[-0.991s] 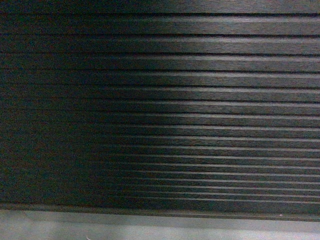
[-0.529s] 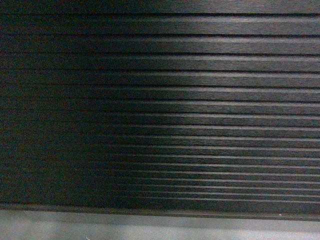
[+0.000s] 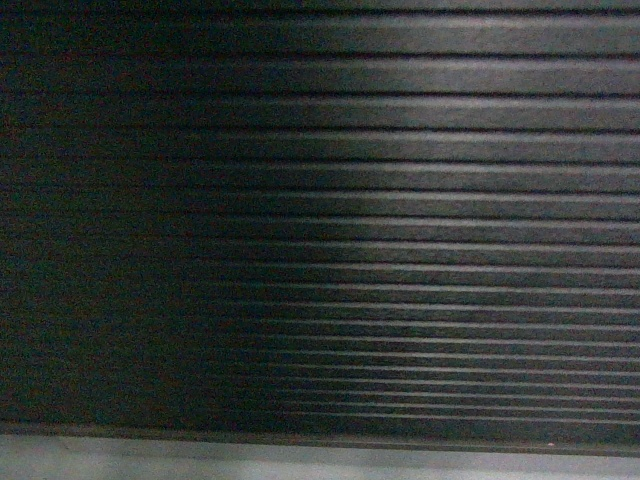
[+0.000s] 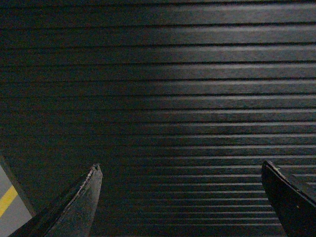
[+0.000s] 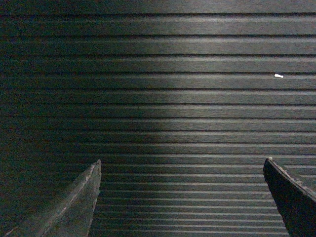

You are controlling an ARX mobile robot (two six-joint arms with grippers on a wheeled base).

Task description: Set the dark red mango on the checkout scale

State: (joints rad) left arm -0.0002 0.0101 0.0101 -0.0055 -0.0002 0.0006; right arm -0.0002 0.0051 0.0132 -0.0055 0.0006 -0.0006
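Dark ribbed panelling, the front of the checkout (image 3: 400,200), fills all three views. Below the panel in the head view runs the grey floor (image 3: 300,462). In the left wrist view a patch of grey floor (image 4: 7,207) with a yellow line (image 4: 7,200) shows at the panel's lower left corner.

Left hand (image 4: 182,197): fingers spread wide, nothing between them, facing the panel. Right hand (image 5: 182,197): likewise spread and empty. A small white fleck (image 5: 279,76) sits on the panel, upper right in the right wrist view.

The mango and the scale appear in no view; their positions cannot be told, nor can the top surface of the checkout be seen.

Judgement: a mango is moderately heavy, smooth-skinned and liable to slip or bruise. It would best be held across its broad middle with moderate pressure, then set down gently, since its rounded body may roll.
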